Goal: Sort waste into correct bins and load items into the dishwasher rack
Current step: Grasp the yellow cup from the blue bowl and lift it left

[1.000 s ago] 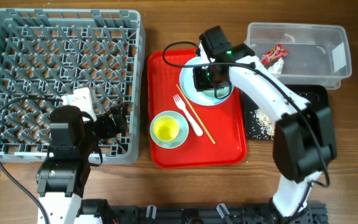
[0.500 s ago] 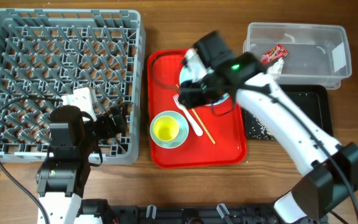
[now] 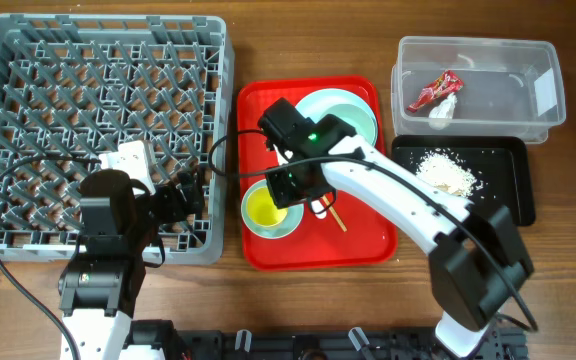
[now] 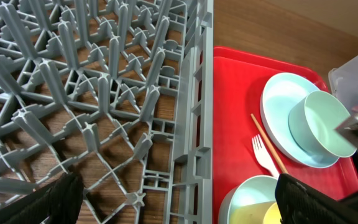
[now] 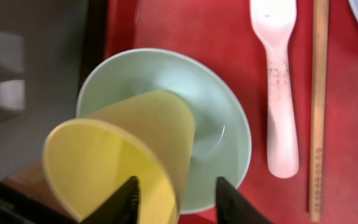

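Right gripper (image 5: pixel 178 202): fingers spread, straddling the near wall of the yellow cup (image 5: pixel 120 149). Contact cannot be confirmed, though the fingertips show at the frame's lower edge. The cup lies tilted in a pale bowl (image 5: pixel 222 124) at 7 o'clock on the red tray (image 3: pixel 358 245). Fork (image 5: pixel 278 93) and chopstick (image 5: pixel 319 106) lie at 3 o'clock of the bowl, upper ends cropped. In the overhead view the arm covers part of both. Left gripper (image 4: pixel 188 199): spread wide, empty, at the rack (image 4: pixel 194 124) rim.

Note for you: red serving tray (image 3: pixel 358 248) lies flat mid-table, raised rim all round, long side running near to far. Wooden table (image 3: pixel 308 40) under it, brown grain showing far, left and right of tray.
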### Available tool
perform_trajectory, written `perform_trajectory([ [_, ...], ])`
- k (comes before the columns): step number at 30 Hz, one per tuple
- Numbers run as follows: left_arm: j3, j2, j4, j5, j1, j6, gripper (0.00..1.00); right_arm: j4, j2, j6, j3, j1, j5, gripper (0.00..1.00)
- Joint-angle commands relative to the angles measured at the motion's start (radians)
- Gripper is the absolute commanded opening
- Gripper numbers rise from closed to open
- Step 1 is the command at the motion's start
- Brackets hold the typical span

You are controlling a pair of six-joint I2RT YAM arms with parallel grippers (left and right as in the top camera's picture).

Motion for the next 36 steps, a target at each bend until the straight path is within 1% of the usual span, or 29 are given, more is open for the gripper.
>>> perform_trajectory([
  [1, 0.019, 0.003, 0.003, 0.012, 0.005, -0.005, 1.0, 0.005, 0.066, 0.032, -0.005, 0.002, 0.028, 0.16],
  [2, 0.019, 0.003, 0.003, 0.012, 0.005, -0.005, 1.0, 0.005, 0.07, 0.033, -0.005, 0.002, 0.028, 0.05],
  [6, 0.019, 0.003, 0.003, 0.012, 0.005, -0.005, 1.0, -0.002, 0.063, 0.035, 0.012, -0.008, 0.048, 0.04],
  [10, 0.019, 0.003, 0.003, 0.012, 0.005, -0.005, 1.0, -0.046, 0.019, 0.028, 0.072, -0.044, 0.065, 0.04],
  [14, 0.019, 0.003, 0.003, 0.012, 0.005, -0.005, 1.0, -0.094, -0.072, 0.024, 0.14, -0.113, 0.092, 0.04],
  [17, 0.019, 0.003, 0.011, 0.016, 0.005, -0.006, 1.0, -0.098, -0.154, 0.025, 0.164, -0.182, 0.089, 0.04],
  [18, 0.019, 0.003, 0.018, 0.043, 0.005, -0.006, 1.0, -0.096, -0.184, 0.029, 0.164, -0.212, 0.082, 0.04],
  [20, 0.019, 0.005, 0.04, 0.108, 0.005, -0.023, 1.0, -0.097, -0.216, 0.037, 0.164, -0.267, 0.058, 0.04],
  [22, 0.019, 0.019, 0.076, 0.171, 0.005, -0.082, 1.0, -0.094, -0.224, 0.066, 0.164, -0.317, 0.004, 0.04],
  [24, 0.019, 0.045, 0.122, 0.238, 0.005, -0.134, 1.0, -0.074, -0.222, 0.062, 0.161, -0.373, -0.12, 0.05],
  [25, 0.019, 0.063, 0.147, 0.281, 0.005, -0.148, 1.0, -0.053, -0.217, 0.037, 0.158, -0.401, -0.222, 0.04],
  [26, 0.019, 0.085, 0.178, 0.335, 0.005, -0.157, 1.0, -0.045, -0.214, 0.019, 0.158, -0.413, -0.279, 0.04],
  [29, 0.019, 0.164, 0.303, 0.588, 0.005, -0.166, 1.0, -0.018, -0.2, -0.046, 0.158, -0.431, -0.472, 0.04],
  [32, 0.019, 0.252, 0.476, 0.844, 0.005, -0.222, 1.0, -0.018, -0.188, -0.104, 0.158, -0.427, -0.615, 0.04],
  [34, 0.019, 0.306, 0.6, 0.969, 0.005, -0.272, 1.0, -0.017, -0.187, -0.131, 0.158, -0.423, -0.709, 0.04],
  [36, 0.019, 0.35, 0.71, 1.043, 0.005, -0.326, 0.99, -0.016, -0.187, -0.147, 0.158, -0.423, -0.787, 0.04],
])
